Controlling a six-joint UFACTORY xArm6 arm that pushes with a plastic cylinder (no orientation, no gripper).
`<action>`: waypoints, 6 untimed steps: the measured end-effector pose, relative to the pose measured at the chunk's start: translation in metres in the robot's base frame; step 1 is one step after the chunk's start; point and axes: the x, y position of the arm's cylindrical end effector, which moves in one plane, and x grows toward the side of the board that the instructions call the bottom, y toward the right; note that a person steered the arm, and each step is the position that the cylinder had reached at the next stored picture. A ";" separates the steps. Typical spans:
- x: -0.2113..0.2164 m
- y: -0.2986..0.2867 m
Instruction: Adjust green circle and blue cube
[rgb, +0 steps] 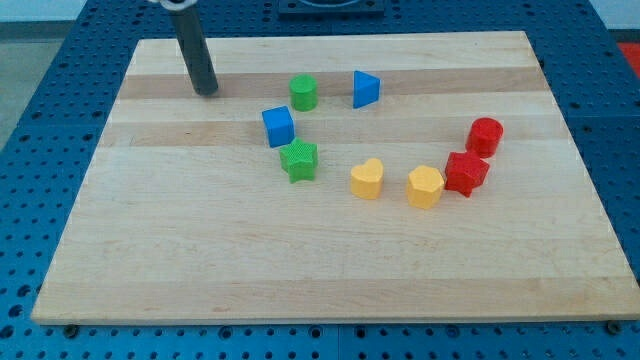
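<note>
The green circle (304, 92) stands on the wooden board (200, 250) near the view's top centre. The blue cube (279, 126) sits just below and left of it, a small gap apart. My tip (206, 91) rests on the board to the view's left of the green circle, about a hundred pixels away, and up-left of the blue cube. It touches no block.
A green star (299, 160) sits just below the blue cube. A blue triangle (365, 89) lies right of the green circle. A yellow heart (367, 179), a yellow hexagon (425, 186), a red star (466, 172) and a red cylinder (485, 136) arc to the right.
</note>
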 end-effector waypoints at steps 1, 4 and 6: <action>0.056 0.013; 0.142 0.080; 0.117 0.072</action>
